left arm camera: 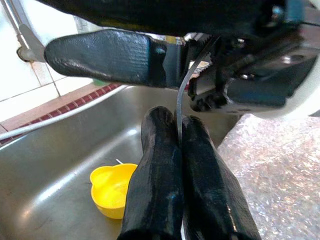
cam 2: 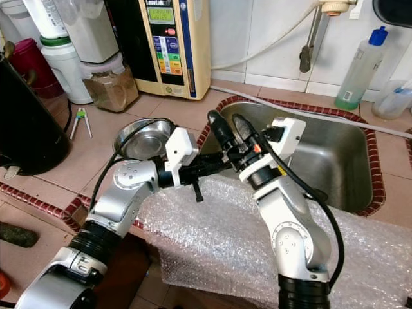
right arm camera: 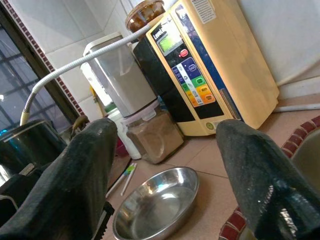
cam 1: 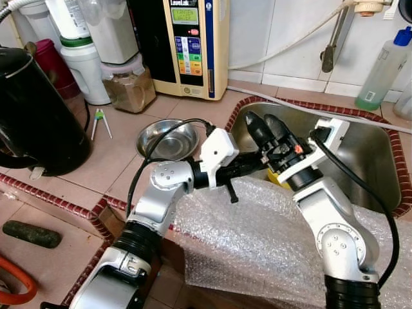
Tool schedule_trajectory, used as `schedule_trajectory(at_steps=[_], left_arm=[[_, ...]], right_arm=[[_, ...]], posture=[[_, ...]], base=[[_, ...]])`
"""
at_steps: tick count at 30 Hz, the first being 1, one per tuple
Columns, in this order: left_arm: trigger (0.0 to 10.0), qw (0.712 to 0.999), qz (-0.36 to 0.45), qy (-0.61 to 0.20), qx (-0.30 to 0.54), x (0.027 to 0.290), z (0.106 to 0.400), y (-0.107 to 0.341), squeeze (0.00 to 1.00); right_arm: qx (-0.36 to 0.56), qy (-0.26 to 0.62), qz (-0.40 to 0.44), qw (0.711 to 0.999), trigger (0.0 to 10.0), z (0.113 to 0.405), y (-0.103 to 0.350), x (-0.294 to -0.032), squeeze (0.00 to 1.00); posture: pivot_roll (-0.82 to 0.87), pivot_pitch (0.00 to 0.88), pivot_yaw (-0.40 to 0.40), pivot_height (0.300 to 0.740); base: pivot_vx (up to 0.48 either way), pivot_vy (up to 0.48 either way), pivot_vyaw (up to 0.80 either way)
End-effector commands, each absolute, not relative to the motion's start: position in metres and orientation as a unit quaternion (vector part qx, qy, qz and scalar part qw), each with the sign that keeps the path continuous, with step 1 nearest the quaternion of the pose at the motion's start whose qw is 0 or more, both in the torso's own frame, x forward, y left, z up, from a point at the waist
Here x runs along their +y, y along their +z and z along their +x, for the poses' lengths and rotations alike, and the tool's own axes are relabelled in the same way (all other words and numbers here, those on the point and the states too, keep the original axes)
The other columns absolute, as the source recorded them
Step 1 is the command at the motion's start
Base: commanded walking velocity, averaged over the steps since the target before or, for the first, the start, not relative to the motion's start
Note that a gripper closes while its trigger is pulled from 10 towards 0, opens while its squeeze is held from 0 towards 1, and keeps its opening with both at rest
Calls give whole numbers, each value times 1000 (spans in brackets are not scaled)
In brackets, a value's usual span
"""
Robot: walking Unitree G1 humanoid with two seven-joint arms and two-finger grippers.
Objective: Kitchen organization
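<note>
Left gripper (cam 1: pixel 248 166) reaches rightward across the counter edge toward the sink (cam 1: pixel 370 151), its two black fingers (left arm camera: pixel 160 175) pressed together with a thin grey strip between them; the left wrist view looks along them down into the basin, where a small yellow cup (left arm camera: pixel 111 189) sits on the steel floor just beyond and below the tips. Going left to right across the counter: a black kettle (cam 1: pixel 32 109) at the far left, a jar (cam 1: pixel 129 87) of brown powder and a cream water machine (cam 1: pixel 187 45) against the wall, then the steel bowl (cam 1: pixel 168 138) on the tiles, lying between the left arm's elbow and the sink's red brick rim (cam 1: pixel 239 106). Right gripper (cam 1: pixel 262 126) hangs over the sink's left corner with its fingers spread wide and empty, aimed back leftward; its wrist view frames the bowl between the two fingers, so the bowl lies ahead of and below it, near but not touching. The bowl is round, so no long axis matters; its rim is the likely hold. The right gripper seems better lined up for the bowl, the left for the cup. The two forearms nearly cross at the sink corner, so room there is tight, and a cable (left arm camera: pixel 179 102) runs close by the left fingers. Bubble wrap (cam 1: pixel 257 238) covers the counter front under both arms; open tile lies left of the bowl. A green bottle (cam 1: pixel 383 64) stands behind the sink at the far right.
</note>
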State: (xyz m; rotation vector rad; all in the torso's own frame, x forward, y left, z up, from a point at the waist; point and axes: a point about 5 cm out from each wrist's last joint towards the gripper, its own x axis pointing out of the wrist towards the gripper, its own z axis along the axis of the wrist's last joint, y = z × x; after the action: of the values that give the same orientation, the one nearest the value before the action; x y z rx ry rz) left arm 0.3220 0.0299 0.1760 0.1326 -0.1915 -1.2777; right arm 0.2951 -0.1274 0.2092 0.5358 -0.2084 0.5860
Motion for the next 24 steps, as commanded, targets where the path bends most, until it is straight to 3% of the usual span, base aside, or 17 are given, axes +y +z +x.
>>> schedule_trajectory(at_steps=[1, 13, 14, 15, 16, 17, 24], left_arm=[[0, 793, 64, -598, -92, 30, 321, 179, 0], [0, 800, 56, -591, -83, 31, 323, 178, 0], [0, 801, 54, -591, -82, 32, 324, 178, 0], [0, 802, 54, -589, -81, 32, 324, 178, 0], [0, 802, 54, -589, -81, 32, 324, 178, 0], [0, 804, 56, -586, -81, 34, 326, 179, 0], [0, 815, 40, -572, -79, 39, 331, 182, 0]], right_arm=[[-98, 294, 249, 918, 0, 298, 211, -123, 0], [-90, 295, 214, 927, 0, 297, 205, -121, 0], [-92, 297, 206, 928, 4863, 297, 205, -121, 0], [-93, 298, 199, 929, 7294, 297, 205, -122, 0], [-93, 298, 199, 929, 7294, 297, 205, -122, 0], [-91, 299, 176, 933, 10000, 297, 205, -123, 0], [-87, 322, 155, 930, 10000, 292, 203, -124, 0]], posture=[[-49, 53, 94, 740], [-51, 54, 94, 740], [-51, 54, 94, 740], [-51, 54, 94, 740], [-51, 54, 94, 740], [-51, 54, 94, 740], [-47, 54, 88, 740]], base=[[0, 0, 0], [0, 0, 0], [0, 0, 0], [0, 0, 0], [0, 0, 0], [0, 0, 0], [0, 0, 0]])
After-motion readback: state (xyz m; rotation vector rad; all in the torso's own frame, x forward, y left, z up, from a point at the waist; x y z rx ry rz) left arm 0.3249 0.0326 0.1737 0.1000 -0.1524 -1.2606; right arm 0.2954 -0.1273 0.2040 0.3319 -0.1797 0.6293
